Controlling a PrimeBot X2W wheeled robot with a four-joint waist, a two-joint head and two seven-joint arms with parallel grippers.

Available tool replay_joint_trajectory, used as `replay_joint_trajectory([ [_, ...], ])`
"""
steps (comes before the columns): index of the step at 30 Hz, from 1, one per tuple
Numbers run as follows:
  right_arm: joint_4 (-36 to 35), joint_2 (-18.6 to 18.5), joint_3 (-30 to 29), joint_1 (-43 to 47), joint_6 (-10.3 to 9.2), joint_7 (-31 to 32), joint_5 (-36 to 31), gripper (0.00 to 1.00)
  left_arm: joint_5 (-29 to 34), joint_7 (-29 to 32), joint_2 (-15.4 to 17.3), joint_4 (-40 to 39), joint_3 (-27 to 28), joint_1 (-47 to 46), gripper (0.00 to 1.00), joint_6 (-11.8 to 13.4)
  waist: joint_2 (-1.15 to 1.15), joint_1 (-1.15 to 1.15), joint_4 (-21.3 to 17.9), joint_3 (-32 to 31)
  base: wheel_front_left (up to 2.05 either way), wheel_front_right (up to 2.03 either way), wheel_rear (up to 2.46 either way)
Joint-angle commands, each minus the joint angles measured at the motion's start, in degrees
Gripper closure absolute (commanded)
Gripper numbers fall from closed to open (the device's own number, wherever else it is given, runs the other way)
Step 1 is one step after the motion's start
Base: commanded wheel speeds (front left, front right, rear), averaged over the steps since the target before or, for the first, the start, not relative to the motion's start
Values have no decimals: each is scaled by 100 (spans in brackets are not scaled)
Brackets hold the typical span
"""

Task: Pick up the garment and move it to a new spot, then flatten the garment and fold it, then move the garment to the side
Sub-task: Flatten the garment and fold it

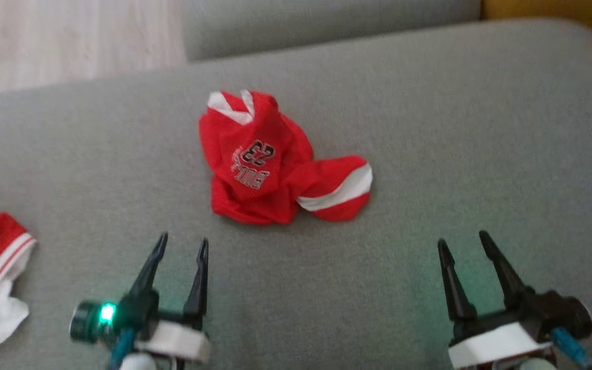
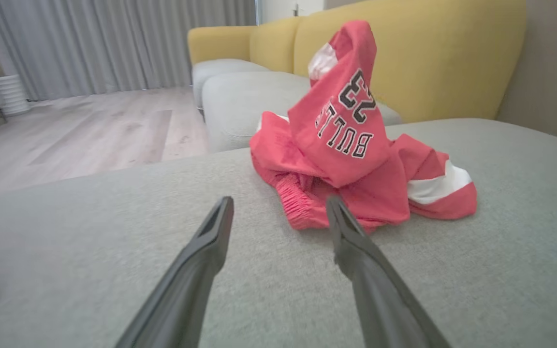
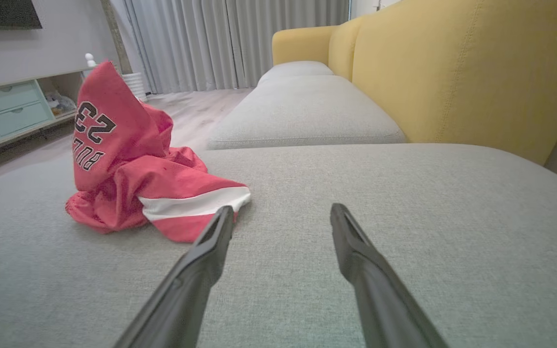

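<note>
While crumpled, red garment (image 1: 275,164) peaks upward, white-striped.

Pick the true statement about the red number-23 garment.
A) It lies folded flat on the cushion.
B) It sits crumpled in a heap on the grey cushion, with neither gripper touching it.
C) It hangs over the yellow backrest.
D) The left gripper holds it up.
B: the red garment is bunched up on the grey cushion, and the left gripper and right gripper are both open, short of it.
</note>
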Motion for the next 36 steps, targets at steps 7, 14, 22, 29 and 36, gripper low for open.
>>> replay_joint_trajectory([
  [7,-231,-34,156,-579,-4,-15,-11,0,78,-29,229,1414,145,-1584,0,-181,0,-1,-602,852,0,0,0],
  [14,-241,-33,230,-749,-4,-15,36,0,-49,-29,360,2609,228,-2277,4,-265,0,-1,-854,1021,0,0,0],
  [22,-184,-33,279,-715,-4,-15,162,0,-85,-29,408,2458,-266,-2430,100,-440,0,-1,-1043,795,0,0,0],
  [29,-91,-33,529,-636,-4,-15,260,0,-490,-27,318,1712,-1756,-2925,100,-461,0,-1,-1371,301,0,0,0],
  [36,-37,-33,667,-439,-4,-15,335,0,-1790,466,374,943,-2627,-4406,100,-462,0,-1,-1684,-124,0,0,0],
])
